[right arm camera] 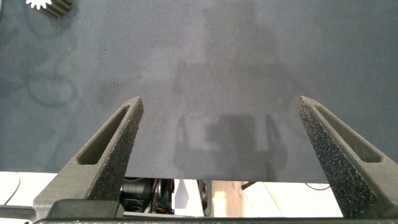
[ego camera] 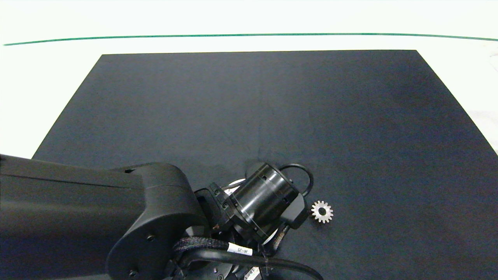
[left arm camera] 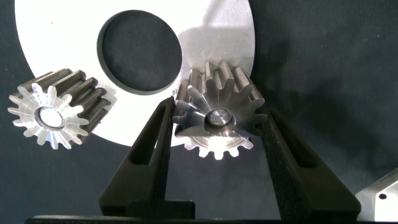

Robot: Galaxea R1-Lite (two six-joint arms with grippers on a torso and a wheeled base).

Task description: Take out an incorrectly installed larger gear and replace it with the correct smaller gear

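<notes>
The larger gear (left arm camera: 214, 121) sits on a silver pin on a round white plate (left arm camera: 62, 37), and my left gripper (left arm camera: 214, 106) is shut on it, one finger against each side of its teeth. A second silver gear (left arm camera: 56, 109) stands on its own pin at the plate's edge, beside a big round hole (left arm camera: 140, 53). The smaller gear (ego camera: 322, 212) lies flat and loose on the black mat just right of the left wrist (ego camera: 264, 202), which hides the plate and gripper from above. My right gripper (right arm camera: 221, 106) hangs open over bare mat, with that loose gear (right arm camera: 48, 5) at the frame's corner.
A black mat (ego camera: 272, 109) covers most of the white table, with a green line (ego camera: 249, 35) running beyond it. The corner of a pale metal part (left arm camera: 382, 196) shows beside the left fingers. The right arm is outside the head view.
</notes>
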